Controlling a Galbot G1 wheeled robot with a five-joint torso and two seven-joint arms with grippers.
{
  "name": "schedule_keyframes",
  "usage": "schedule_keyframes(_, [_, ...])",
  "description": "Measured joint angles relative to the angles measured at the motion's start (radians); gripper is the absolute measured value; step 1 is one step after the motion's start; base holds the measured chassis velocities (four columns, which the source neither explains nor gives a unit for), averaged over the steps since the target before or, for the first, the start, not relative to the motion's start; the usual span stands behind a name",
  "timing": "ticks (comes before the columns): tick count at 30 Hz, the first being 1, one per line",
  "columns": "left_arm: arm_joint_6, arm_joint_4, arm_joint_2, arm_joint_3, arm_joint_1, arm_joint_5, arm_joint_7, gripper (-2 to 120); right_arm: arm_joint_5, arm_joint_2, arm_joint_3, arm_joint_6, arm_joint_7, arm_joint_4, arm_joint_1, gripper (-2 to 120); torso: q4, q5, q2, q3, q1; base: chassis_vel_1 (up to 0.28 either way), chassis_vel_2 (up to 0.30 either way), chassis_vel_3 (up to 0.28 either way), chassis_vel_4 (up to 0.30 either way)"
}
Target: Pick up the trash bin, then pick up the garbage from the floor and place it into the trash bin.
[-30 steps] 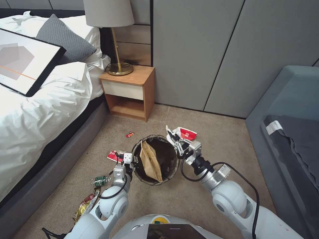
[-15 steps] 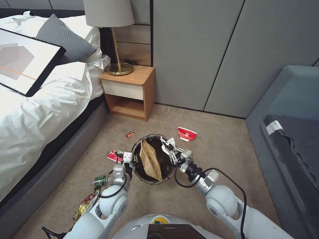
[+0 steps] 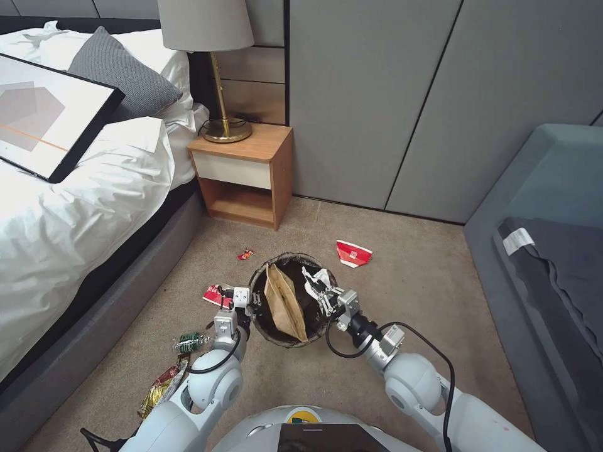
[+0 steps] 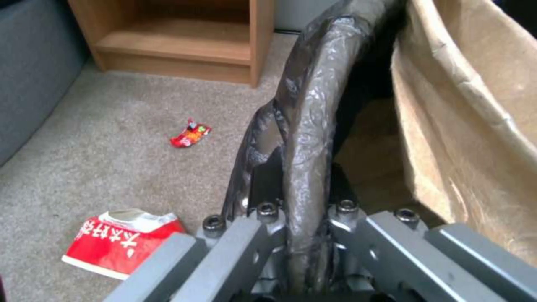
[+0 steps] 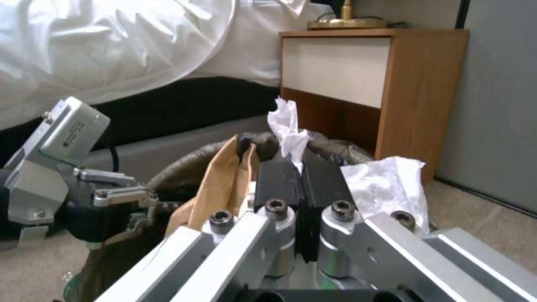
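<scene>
Crumpled white tissue [image 3: 316,277] pinched in right gripper [image 3: 318,290], above trash bin [image 3: 274,260]

The floor [image 3: 402,276] is beige carpet. Left of the left jaws lie a red-and-white wrapper [image 3: 213,295], a green-labelled bottle [image 3: 188,342] and, nearer the robot, a gold and red wrapper [image 3: 160,386]. A small red scrap [image 3: 245,254] and a red paper cup [image 3: 353,253] lie beyond both jaws.
</scene>
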Motion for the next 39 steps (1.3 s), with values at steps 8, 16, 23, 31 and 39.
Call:
schedule_keyframes(8, [-0.002, 0.002, -0.003, 0.003, -0.002, -0.001, 0.002, 0, -0.018, 0.014, -0.030, 0.004, 0.002, -0.056, 0.019, 0, -0.0001, -0.0003, 0.000, 0.000, 0.000, 0.000, 0.000, 0.000, 0.000])
schedule_keyframes(16, [-0.003, -0.008, -0.002, 0.003, 0.004, -0.001, 0.004, 0, -0.038, 0.039, -0.083, 0.009, 0.007, -0.126, 0.064, 0, 0.0000, 0.0000, 0.000, 0.000, 0.000, 0.000, 0.000, 0.000, 0.000])
schedule_keyframes(23, [-0.004, -0.013, -0.002, 0.004, 0.005, -0.001, 0.004, 0, -0.047, 0.054, -0.105, 0.010, 0.024, -0.162, 0.092, 0, 0.0000, 0.0000, 0.000, 0.000, 0.000, 0.000, 0.000, 0.000, 0.000])
schedule_keyframes(31, [-0.005, -0.013, -0.001, 0.004, 0.001, -0.003, 0.004, 0, -0.062, 0.044, -0.102, 0.004, 0.043, -0.164, 0.082, 14, 0.0000, 0.0000, 0.000, 0.000, 0.000, 0.000, 0.000, 0.000, 0.000])
schedule_keyframes(39, [-0.005, -0.009, -0.001, 0.008, -0.003, -0.005, 0.003, 0, -0.066, 0.044, -0.100, 0.001, 0.053, -0.161, 0.074, 39, 0.0000, 0.0000, 0.000, 0.000, 0.000, 0.000, 0.000, 0.000, 0.000])
